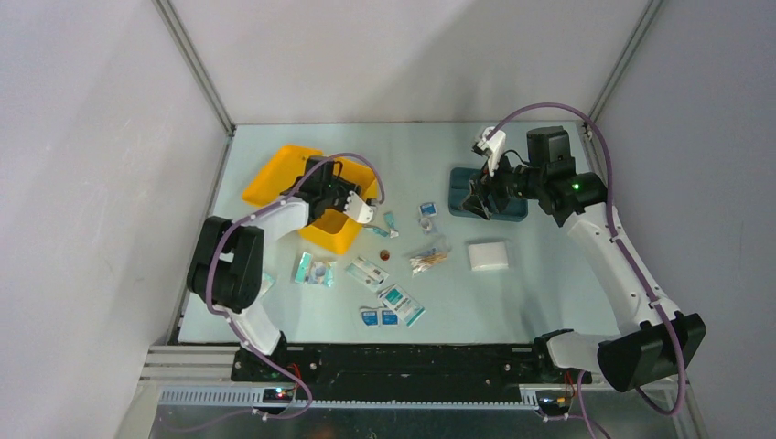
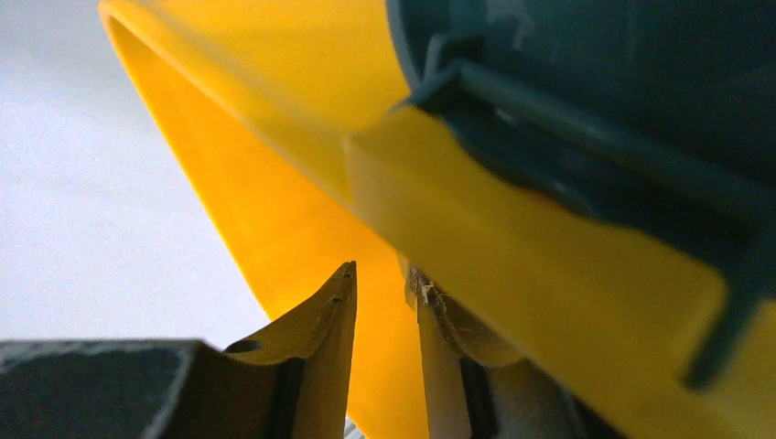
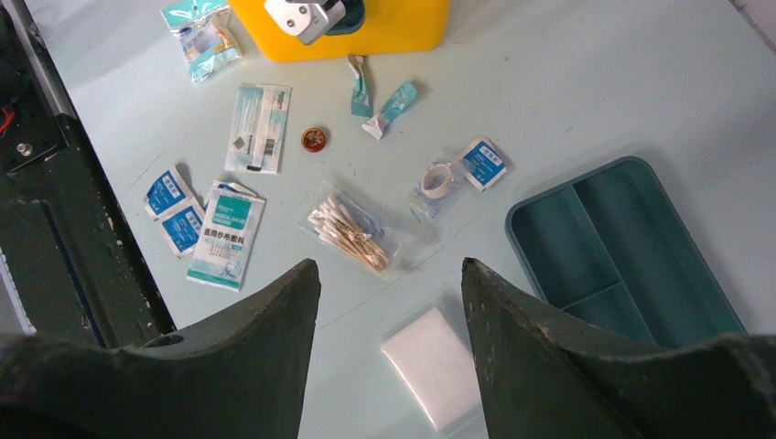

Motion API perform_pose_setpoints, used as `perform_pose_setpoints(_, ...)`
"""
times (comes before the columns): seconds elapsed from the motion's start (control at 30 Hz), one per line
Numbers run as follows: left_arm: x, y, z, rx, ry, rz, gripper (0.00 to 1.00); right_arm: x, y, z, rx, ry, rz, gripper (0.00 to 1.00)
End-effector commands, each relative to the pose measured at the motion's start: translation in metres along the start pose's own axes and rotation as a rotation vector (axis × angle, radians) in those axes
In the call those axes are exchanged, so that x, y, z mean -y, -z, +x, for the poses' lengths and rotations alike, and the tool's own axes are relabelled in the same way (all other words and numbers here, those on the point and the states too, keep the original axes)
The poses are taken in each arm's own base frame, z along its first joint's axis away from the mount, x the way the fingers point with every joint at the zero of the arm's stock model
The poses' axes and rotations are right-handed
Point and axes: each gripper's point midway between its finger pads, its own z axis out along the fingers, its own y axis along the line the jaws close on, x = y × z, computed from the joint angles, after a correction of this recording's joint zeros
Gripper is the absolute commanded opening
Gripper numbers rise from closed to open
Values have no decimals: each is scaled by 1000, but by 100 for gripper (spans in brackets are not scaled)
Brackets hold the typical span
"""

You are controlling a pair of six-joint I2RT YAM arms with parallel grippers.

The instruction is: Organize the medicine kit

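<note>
Top external view has the medicine kit (image 1: 274, 178) sitting open toward the far-left corner of the desk (image 1: 549, 293). Its long axis runs diagonally from that corner in toward the middle. It's smooth, glossy bright yellow plastic with rounded corners, and left wrist shows a dark blue-grey latch (image 2: 595, 101) clipped on the rim. The left gripper (image 2: 384, 293) is right at that rim with its fingers nearly together and yellow showing in the slim gap, but honestly I can't tell if it's actually pinching the plastic. The right gripper (image 3: 389, 265) hangs with jaws spread wide and nothing in them, over the dark teal divided tray (image 3: 641, 229) near the far-right edge. Between kit and tray lie crinkly foil sachets, a clear bag of cotton swabs (image 3: 352, 238), a small tape roll (image 3: 436, 180), a tiny round brown tin (image 3: 314, 139) and a flat white square pad (image 3: 435, 366).
</note>
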Motion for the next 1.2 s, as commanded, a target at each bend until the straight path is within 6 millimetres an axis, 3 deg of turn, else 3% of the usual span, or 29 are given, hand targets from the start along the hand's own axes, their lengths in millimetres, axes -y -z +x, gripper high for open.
perform_pose_setpoints(0.0, -24, 28, 4, -15, 37, -84, 37, 1, 2, -7, 28, 23, -3, 63)
perform_pose_setpoints(0.17, -39, 69, 16, -65, 125, -127, 45, -3, 1, -6, 28, 31, -27, 65)
perform_pose_setpoints(0.27, -35, 87, 35, -146, 178, -145, 50, -3, -3, -7, 31, 20, -39, 68)
perform_pose_setpoints(0.4, -34, 115, 41, -178, 301, -210, 56, -2, -9, -11, 48, -9, -47, 73)
perform_pose_setpoints(0.53, -60, 160, 30, -96, 728, -397, 65, -8, -21, -8, 33, -38, -88, 74)
perform_pose_setpoints(0.57, -61, 171, 22, -40, 905, -426, 66, -14, -29, -2, 10, -47, -116, 74)
perform_pose_setpoints(0.6, -67, 187, 15, 2, 972, -457, 68, -17, -34, 4, -15, -48, -126, 74)
perform_pose_setpoints(0.67, -63, 198, -5, 105, 1159, -430, 70, -27, -49, 17, -80, -18, -160, 73)
perform_pose_setpoints(0.8, -51, 209, -53, 337, 1458, -271, 72, -55, -81, 52, -238, 142, -250, 70)
perform_pose_setpoints(0.93, -47, 216, -78, 473, 1691, -153, 76, -65, -100, 83, -353, 297, -318, 64)
perform_pose_setpoints(1.03, -43, 219, -70, 485, 1803, -145, 87, -60, -114, 103, -417, 362, -316, 62)
perform_pose_setpoints(1.17, -25, 205, -74, 510, 1936, -3, 91, -49, -132, 130, -484, 475, -286, 60)
